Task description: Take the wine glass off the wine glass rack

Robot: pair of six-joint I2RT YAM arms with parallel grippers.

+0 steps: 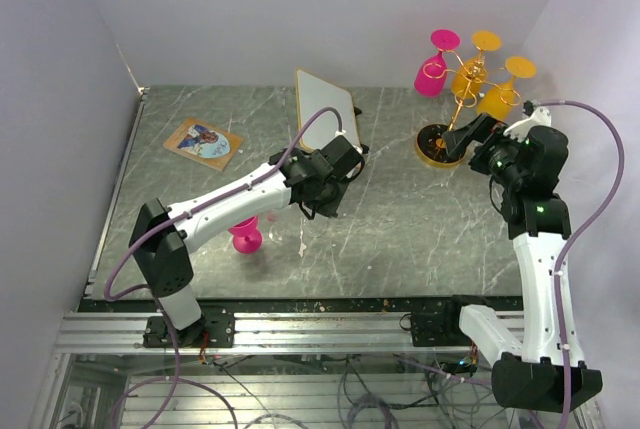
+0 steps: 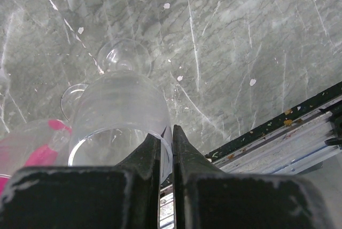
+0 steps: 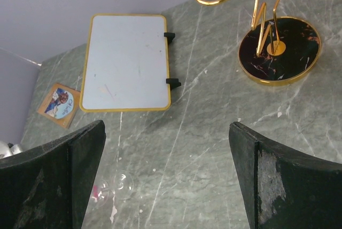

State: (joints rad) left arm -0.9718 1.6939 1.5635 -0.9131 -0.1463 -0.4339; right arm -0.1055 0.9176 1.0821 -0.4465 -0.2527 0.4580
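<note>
The gold wire wine glass rack stands at the back right on its round dark base. A pink glass and two orange glasses hang from its rings. My left gripper is shut on the rim of a clear wine glass, one finger inside the bowl and one outside; its foot is close to the table. In the top view the left gripper is at mid table. A pink glass stands beside it. My right gripper is open and empty, and in the top view it hovers near the rack's base.
A white board with a gold frame leans at the back centre and also shows in the right wrist view. A small picture card lies at the back left. The metal rail runs along the near edge.
</note>
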